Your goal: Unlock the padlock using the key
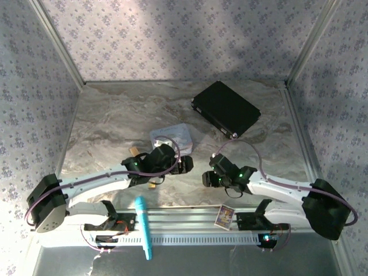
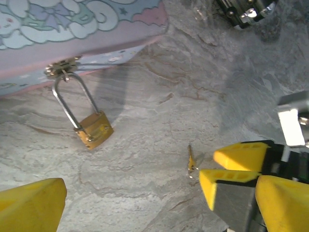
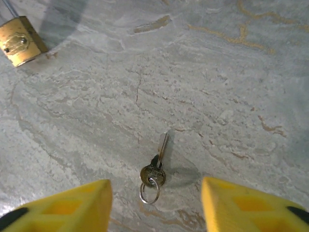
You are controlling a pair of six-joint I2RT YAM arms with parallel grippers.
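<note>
Left gripper [image 1: 185,165] first: spread wide, pinching nothing, hovering on the near side of the padlock [image 2: 94,131]. Hooked by its silvery shackle [image 2: 67,104] through the hasp [image 2: 62,67] of the pastel tin box [image 2: 87,43], brass body resting on the marbled tabletop [image 2: 159,106]; to all appearances locked. Right of the padlock and apart from it, the key [image 3: 157,166]: flat on the tabletop, ring end nearest, blade pointing away and a little to the padlock's right rather than at it. Farther right again, the right gripper [image 3: 155,189]: half open and closing, still empty, yellow fingers [image 3: 63,208] straddling the ring end from above without touching. Plainly the nearer arm for the pickup, already lined up along the key's long axis. Up and to the left from there to the padlock, so after a pinch on the bow, probably a leftward carry plus a swing of the blade toward the keyhole, not discernible here.
</note>
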